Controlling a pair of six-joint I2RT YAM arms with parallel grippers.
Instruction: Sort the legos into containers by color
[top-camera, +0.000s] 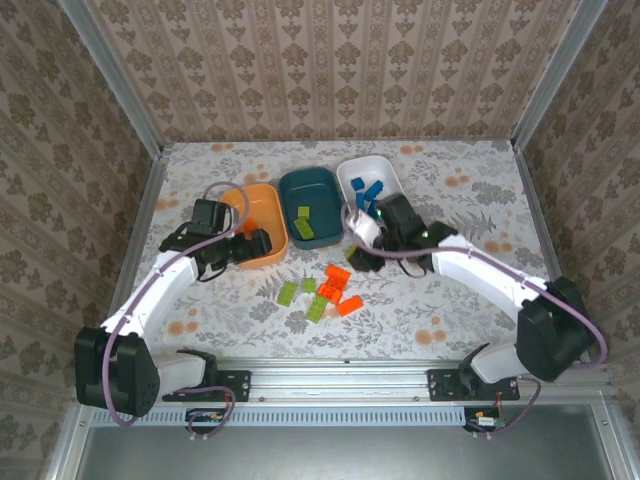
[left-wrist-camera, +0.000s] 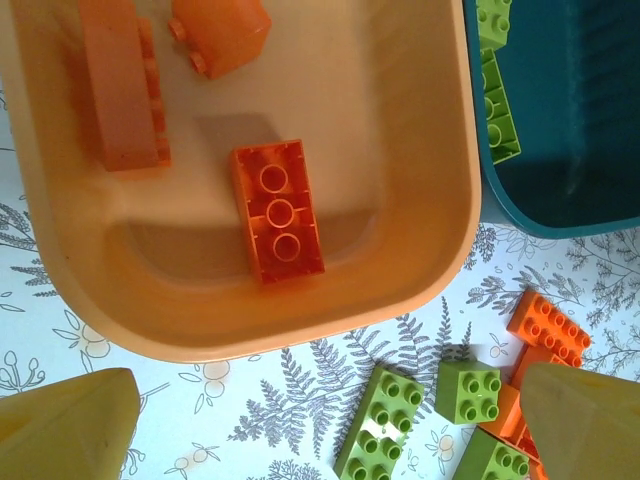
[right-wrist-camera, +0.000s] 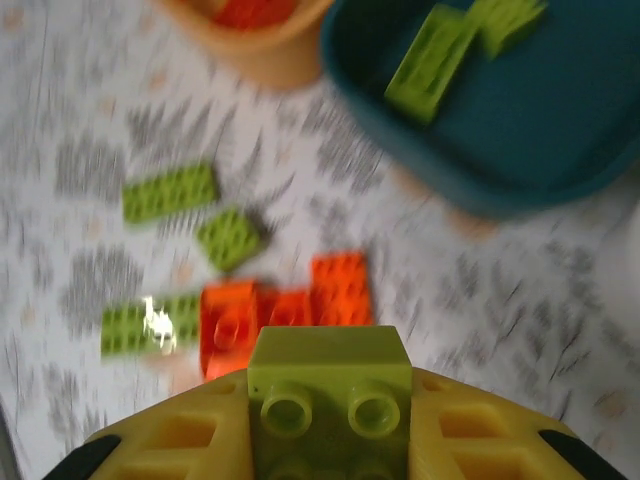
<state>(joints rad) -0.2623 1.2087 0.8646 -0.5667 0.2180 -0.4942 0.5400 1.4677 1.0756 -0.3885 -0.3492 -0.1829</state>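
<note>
Left gripper (left-wrist-camera: 325, 430): wide open, empty, over orange dish (left-wrist-camera: 455, 250) rim
Right gripper (right-wrist-camera: 330, 445): clamped on green brick (right-wrist-camera: 328, 365)

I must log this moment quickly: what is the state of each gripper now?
Left gripper: open, holding nothing.
Right gripper: closed on a lime green lego.

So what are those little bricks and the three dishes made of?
The bricks, such as the orange brick and the lime green brick, look like hard moulded plastic: crisp studs, even colour, slight sheen. The orange dish, teal dish and white dish probably are plastic too: smooth rounded walls, soft reflections.
</note>
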